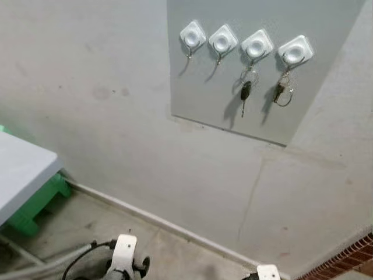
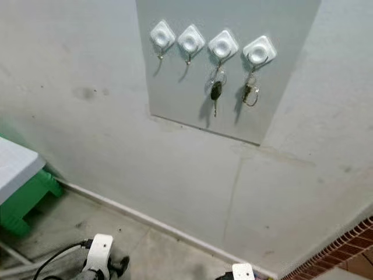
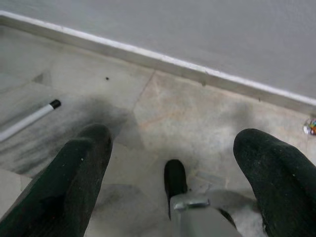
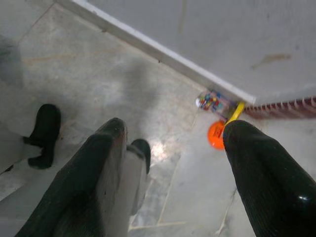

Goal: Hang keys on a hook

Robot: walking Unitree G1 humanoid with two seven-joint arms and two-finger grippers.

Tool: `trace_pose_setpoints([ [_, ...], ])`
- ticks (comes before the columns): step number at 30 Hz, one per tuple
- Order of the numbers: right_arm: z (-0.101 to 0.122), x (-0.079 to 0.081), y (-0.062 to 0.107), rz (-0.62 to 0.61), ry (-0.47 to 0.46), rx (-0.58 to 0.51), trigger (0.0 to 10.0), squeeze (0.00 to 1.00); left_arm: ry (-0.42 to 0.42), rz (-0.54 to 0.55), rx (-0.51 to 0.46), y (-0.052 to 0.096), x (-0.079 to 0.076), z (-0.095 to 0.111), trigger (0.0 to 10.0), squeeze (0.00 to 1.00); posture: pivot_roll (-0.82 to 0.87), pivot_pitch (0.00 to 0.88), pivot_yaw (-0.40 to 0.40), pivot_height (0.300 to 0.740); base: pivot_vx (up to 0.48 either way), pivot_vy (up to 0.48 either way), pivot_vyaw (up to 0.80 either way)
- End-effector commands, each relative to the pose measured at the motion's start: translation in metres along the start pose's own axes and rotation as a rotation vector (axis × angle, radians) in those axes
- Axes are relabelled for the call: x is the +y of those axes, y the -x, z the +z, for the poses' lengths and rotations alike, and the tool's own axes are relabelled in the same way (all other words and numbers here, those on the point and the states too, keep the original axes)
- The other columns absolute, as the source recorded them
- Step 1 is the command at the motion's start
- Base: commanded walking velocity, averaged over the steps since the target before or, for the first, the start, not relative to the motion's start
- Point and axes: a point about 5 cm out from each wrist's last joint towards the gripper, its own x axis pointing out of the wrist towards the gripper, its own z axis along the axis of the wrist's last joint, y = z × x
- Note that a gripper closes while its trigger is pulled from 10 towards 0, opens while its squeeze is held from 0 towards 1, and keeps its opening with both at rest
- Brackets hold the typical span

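Keys dangle, dark-headed with a thin blade, off the third of four white square hooks on a smooth grey panel; a second bunch hangs at its 3 o'clock. My left gripper and right gripper both gape, empty, over mottled stone floor.

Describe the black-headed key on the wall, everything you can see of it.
The black-headed key hangs from the third white hook from the left, on the grey panel. A thin wire ring links its dark head to the hook; a slim metal blade points straight down. It hangs against the panel, casting a shadow to its left, apart from the neighbouring keys.
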Motion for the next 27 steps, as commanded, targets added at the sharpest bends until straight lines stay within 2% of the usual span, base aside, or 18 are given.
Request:
trace_pose_setpoints([
  [1,-0.0011,0.0038,-0.0002,0.010,-0.010,0.012,10.0,0.00,-0.005,0.026,0.022,0.0024,0.0083,-0.0056,10.0,0.00,-0.06,0.007,0.029,0.740,0.000,0.000,0.80],
  [27,0.0003,0.0052,-0.0007,0.023,0.010,0.014,10.0,0.00,-0.035,0.021,0.033,0.0026,0.0092,-0.0065,10.0,0.00,-0.06,0.000,0.028,0.740,0.000,0.000,0.80],
])
